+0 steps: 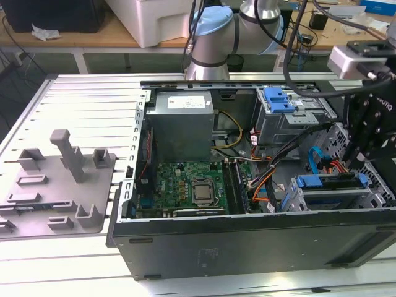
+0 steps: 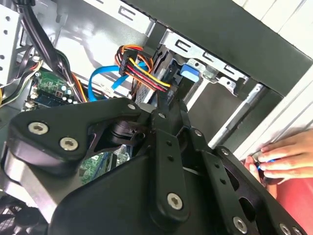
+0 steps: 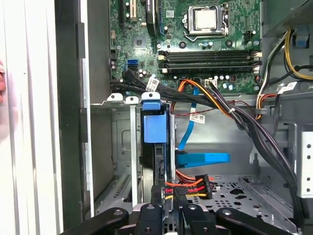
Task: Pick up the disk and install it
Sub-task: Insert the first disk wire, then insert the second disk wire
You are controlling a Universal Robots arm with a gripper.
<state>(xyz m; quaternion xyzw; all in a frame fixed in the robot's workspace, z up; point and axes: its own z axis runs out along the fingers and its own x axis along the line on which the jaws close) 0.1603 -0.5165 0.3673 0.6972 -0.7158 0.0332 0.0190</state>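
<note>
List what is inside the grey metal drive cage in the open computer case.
A silver disk in a blue plastic carrier rail stands edge-on in one slot of the grey metal drive cage. The black gripper covers the disk's near end, so that end cannot be seen.

Black gripper [image 2: 164,103] linkage looms in foreground, reaching to disk [image 2: 171,73] standing edge-on in metal drive cage [image 2: 215,68], blue tab at disk's end. Red-yellow-orange cable bundle [image 2: 139,66] just beside disk; blue flat cable [image 2: 102,78], green motherboard [image 2: 49,90] beyond. Person's hand [image 2: 286,156] lies outside case wall [image 2: 234,34].
</note>
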